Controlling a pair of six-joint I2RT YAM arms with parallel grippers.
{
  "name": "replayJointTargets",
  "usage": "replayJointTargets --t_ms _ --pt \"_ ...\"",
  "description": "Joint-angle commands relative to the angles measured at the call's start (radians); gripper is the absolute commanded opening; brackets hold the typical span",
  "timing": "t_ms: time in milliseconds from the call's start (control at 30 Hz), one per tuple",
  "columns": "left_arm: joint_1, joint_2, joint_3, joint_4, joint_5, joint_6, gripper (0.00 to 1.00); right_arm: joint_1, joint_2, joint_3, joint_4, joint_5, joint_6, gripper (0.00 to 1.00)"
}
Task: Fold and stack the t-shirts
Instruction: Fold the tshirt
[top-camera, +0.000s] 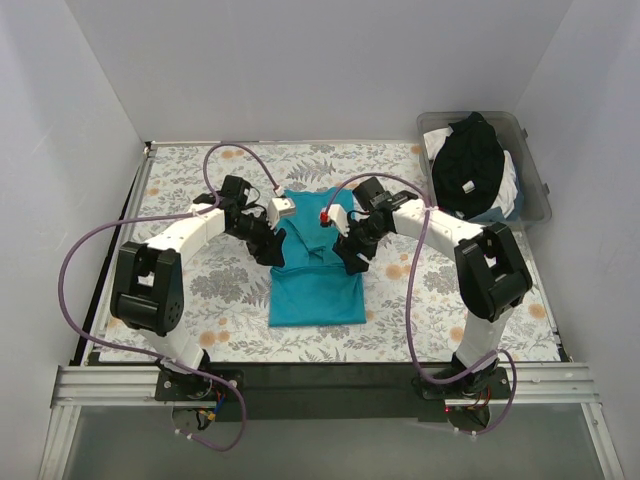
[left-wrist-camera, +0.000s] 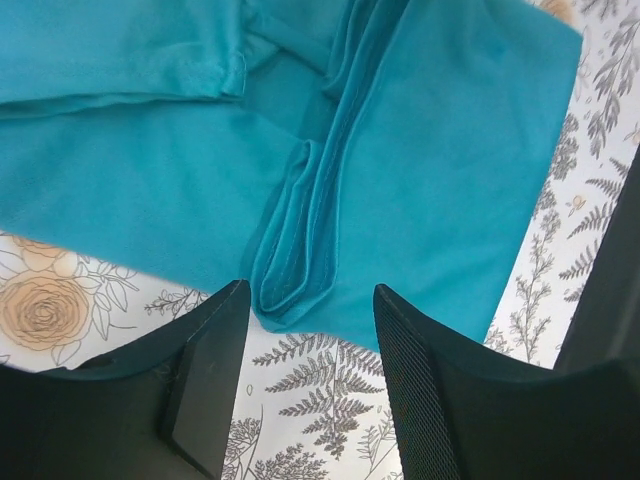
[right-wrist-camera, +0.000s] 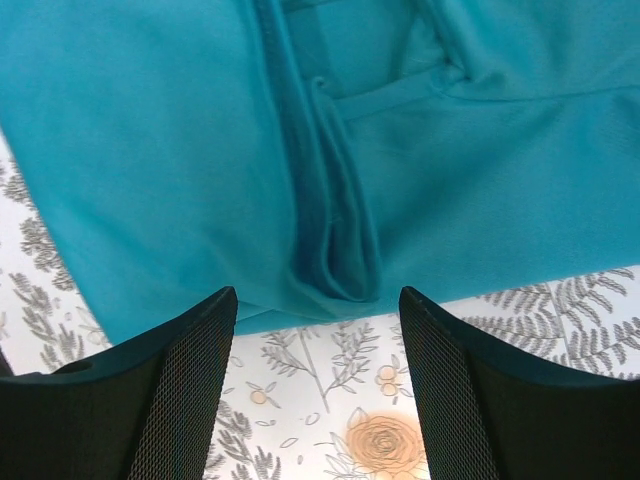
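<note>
A teal t-shirt (top-camera: 316, 270) lies partly folded in the middle of the table, sides turned in to a narrow strip. My left gripper (top-camera: 268, 250) is open at its left edge; the left wrist view shows a bunched fold of the teal cloth (left-wrist-camera: 300, 240) just beyond the fingertips. My right gripper (top-camera: 352, 258) is open at its right edge; the right wrist view shows a similar folded ridge (right-wrist-camera: 335, 240) ahead of the open jaws. Neither holds cloth. A black t-shirt (top-camera: 474, 160) with a small white label lies in a bin at the back right, over whitish cloth (top-camera: 510, 182).
A clear plastic bin (top-camera: 532, 160) stands at the back right corner. The floral tablecloth (top-camera: 190, 290) covers the table. White walls close in the left, back and right sides. Purple cables loop over both arms.
</note>
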Motion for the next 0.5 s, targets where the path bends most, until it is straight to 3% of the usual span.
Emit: replayJointTargets --t_ms 0,200,467 --pt "-0.003 0.008 0.011 -0.01 0.014 0.079 0.52 -0.024 0.038 0.075 -0.016 0.02 -0.008 0.73" --pt "-0.003 0.051 -0.006 0.002 0.002 0.099 0.6 -0.043 0.086 0.095 -0.03 0.008 -0.026 0.73" --pt "-0.003 0.091 -0.012 -0.002 -0.003 0.116 0.61 -0.043 0.106 0.091 -0.071 -0.055 -0.029 0.66"
